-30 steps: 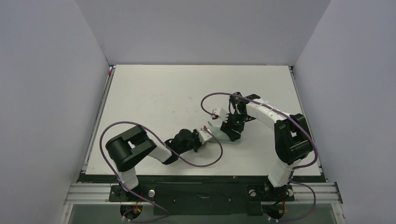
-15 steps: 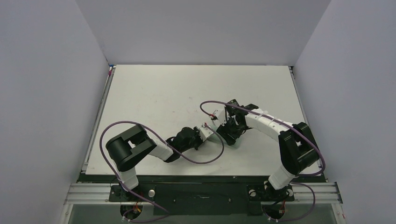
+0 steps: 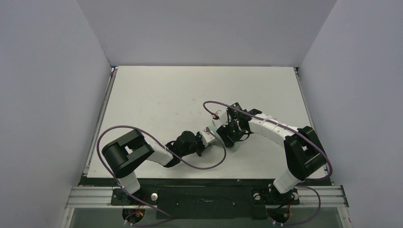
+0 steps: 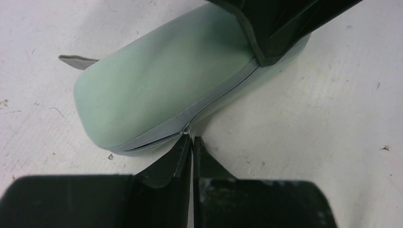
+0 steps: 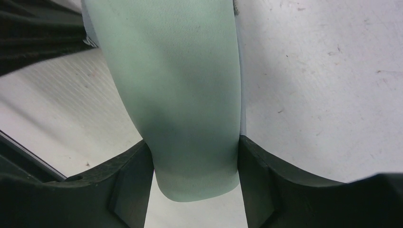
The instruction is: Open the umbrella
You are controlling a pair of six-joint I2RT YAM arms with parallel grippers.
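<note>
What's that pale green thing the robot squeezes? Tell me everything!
It's a pale green oblong fabric case with rounded ends and a grey zip seam along its side, lying flat on the white table. A small grey tab pokes from one end. The right pincer clamps it across its width; the left pincer's shut tips touch the tiny zip pull.

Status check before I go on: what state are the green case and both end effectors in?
Pale green oblong fabric case: lying on the white table, grey zip seam mostly closed.
Left end effector: shut, tips at the zip's small metal pull; pinching it or not, cannot tell.
Right end effector: shut on the case, clamping its two long sides.
</note>
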